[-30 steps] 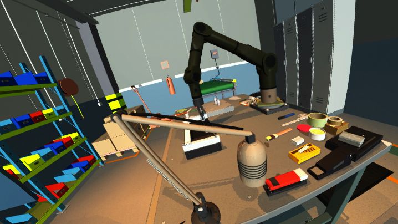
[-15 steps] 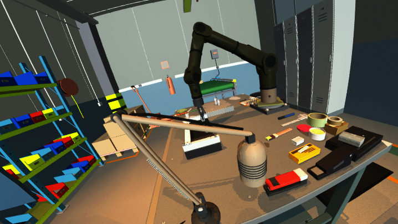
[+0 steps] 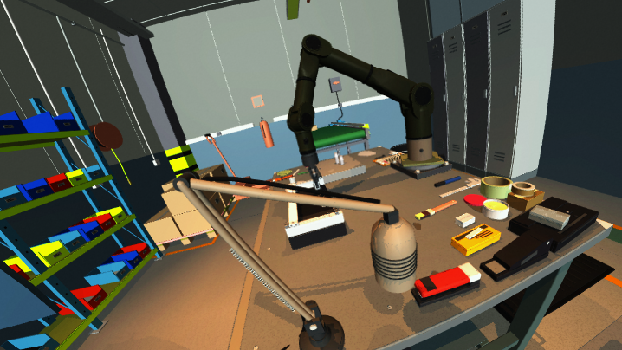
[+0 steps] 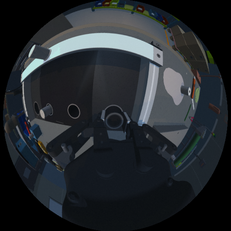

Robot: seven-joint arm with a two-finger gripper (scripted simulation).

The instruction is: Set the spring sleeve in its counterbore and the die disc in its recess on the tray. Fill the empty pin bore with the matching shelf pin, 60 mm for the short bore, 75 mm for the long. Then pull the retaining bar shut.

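Observation:
My gripper (image 4: 114,120) (image 3: 317,183) hangs over the near edge of the dark tray (image 4: 86,86) (image 3: 314,217) in the middle of the bench. The spring sleeve (image 4: 113,120), a short grey ring-ended tube, stands upright over a round counterbore at the tray's edge. Further along that edge are an empty bore (image 4: 73,111), a bore with a pin (image 4: 46,111) standing in it, and another opening at the far left. The pale retaining bar (image 4: 92,45) runs along the tray's far side. A grey cylinder (image 4: 185,90) lies on the bench to the right. The gripper is closed around the spring sleeve.
A desk lamp (image 3: 393,254) with long jointed arms crosses the side camera's view and hides part of the tray. Tape rolls (image 3: 496,186), a yellow box (image 3: 475,238), staplers (image 3: 446,283) and black cases crowd the bench's right side. A shelf rack (image 3: 56,209) stands left.

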